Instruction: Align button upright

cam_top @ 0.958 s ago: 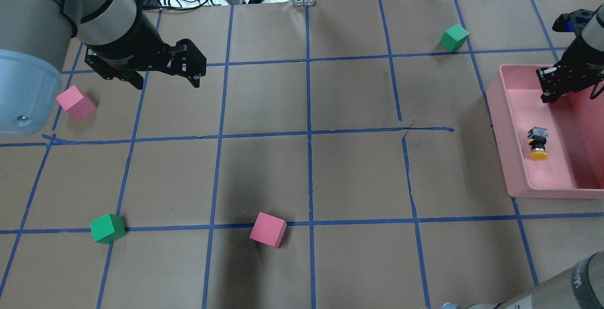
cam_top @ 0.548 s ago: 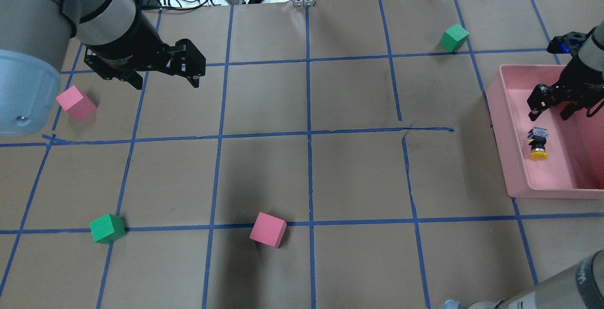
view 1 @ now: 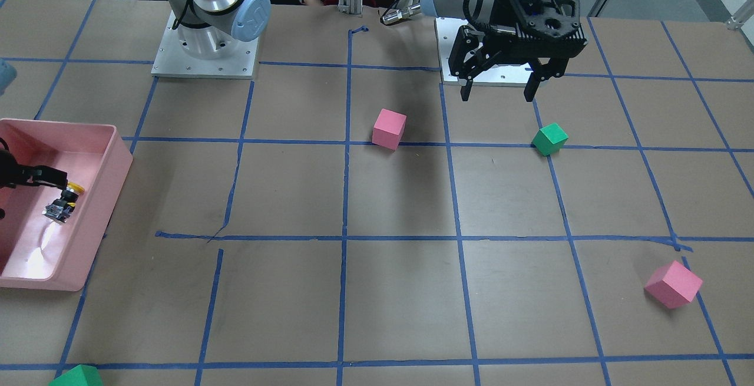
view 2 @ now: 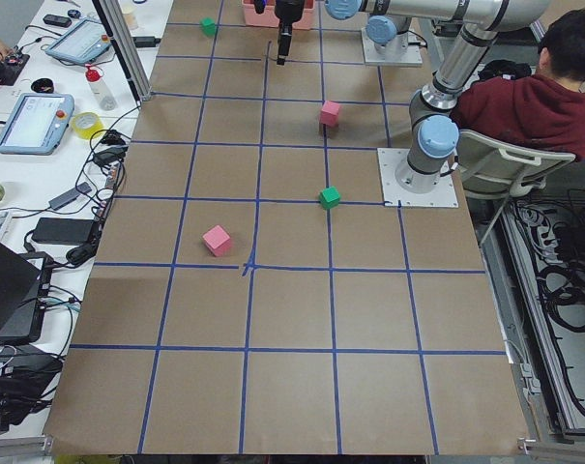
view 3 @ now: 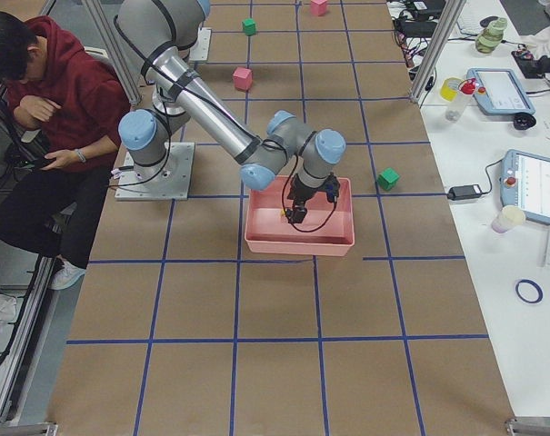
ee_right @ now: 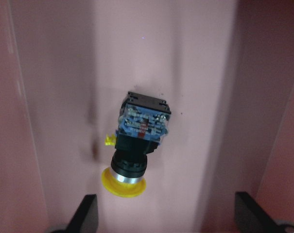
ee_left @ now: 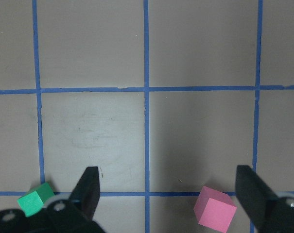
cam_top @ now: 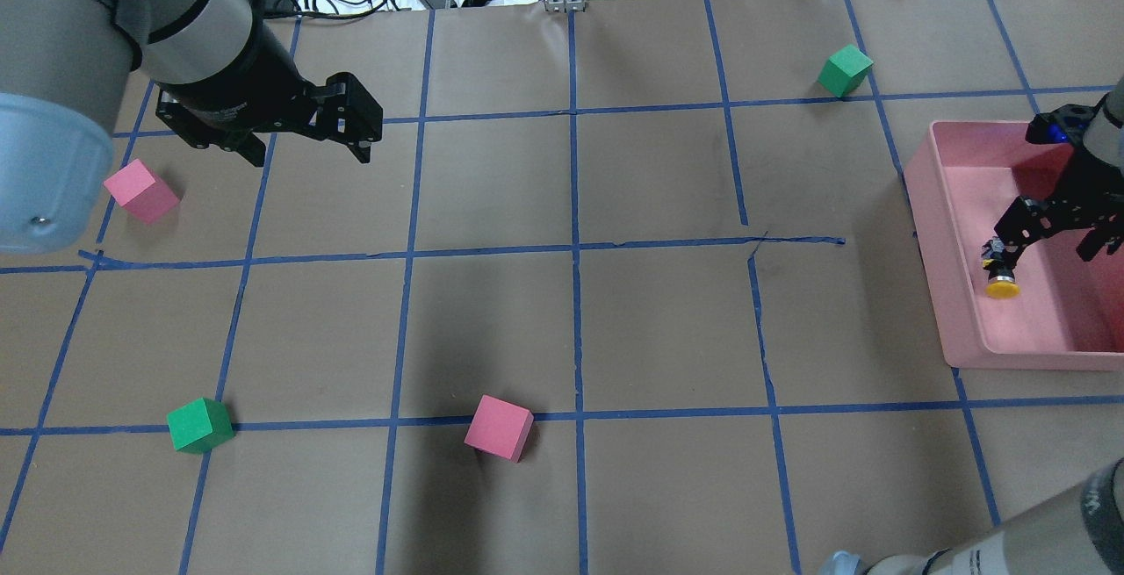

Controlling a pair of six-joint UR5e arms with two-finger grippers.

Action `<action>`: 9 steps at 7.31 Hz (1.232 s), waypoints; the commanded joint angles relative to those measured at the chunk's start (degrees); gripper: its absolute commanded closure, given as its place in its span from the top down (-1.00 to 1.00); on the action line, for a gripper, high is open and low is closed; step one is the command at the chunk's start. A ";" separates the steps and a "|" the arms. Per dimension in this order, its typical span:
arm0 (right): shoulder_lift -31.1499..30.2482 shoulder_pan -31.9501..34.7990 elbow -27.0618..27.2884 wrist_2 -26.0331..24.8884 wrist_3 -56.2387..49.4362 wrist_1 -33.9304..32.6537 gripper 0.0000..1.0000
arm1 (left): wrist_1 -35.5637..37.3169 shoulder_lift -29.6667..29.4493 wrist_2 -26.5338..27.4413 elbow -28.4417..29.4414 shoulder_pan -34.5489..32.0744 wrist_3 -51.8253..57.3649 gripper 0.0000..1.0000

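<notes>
The button (cam_top: 1001,275) lies on its side on the floor of the pink bin (cam_top: 924,233), its yellow cap toward the robot's side and its contact block away. My right gripper (cam_top: 1051,246) hangs open just over it inside the bin. In the right wrist view the button (ee_right: 137,141) sits above the open right gripper (ee_right: 166,213), with nothing between the fingers. From the front the button (view 1: 62,203) shows near one right finger (view 1: 50,177). My left gripper (cam_top: 312,154) is open and empty, high over the table's far left.
Pink cubes (cam_top: 140,191) (cam_top: 499,427) and green cubes (cam_top: 199,424) (cam_top: 845,69) are scattered on the brown, blue-taped table. The bin's walls (view 1: 118,162) stand well clear of the button. Cables and a tape roll lie past the far edge. A person sits behind the robot (view 3: 47,100).
My right gripper has travelled along the bin toward the robot's side and come down over the button, opening. The left arm and the button have not moved.
</notes>
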 commanded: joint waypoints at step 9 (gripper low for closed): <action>2.95 -0.86 0.40 0.83 2.35 -3.72 -1.00 | 0.09 -0.03 -0.20 0.00 0.00 0.00 1.00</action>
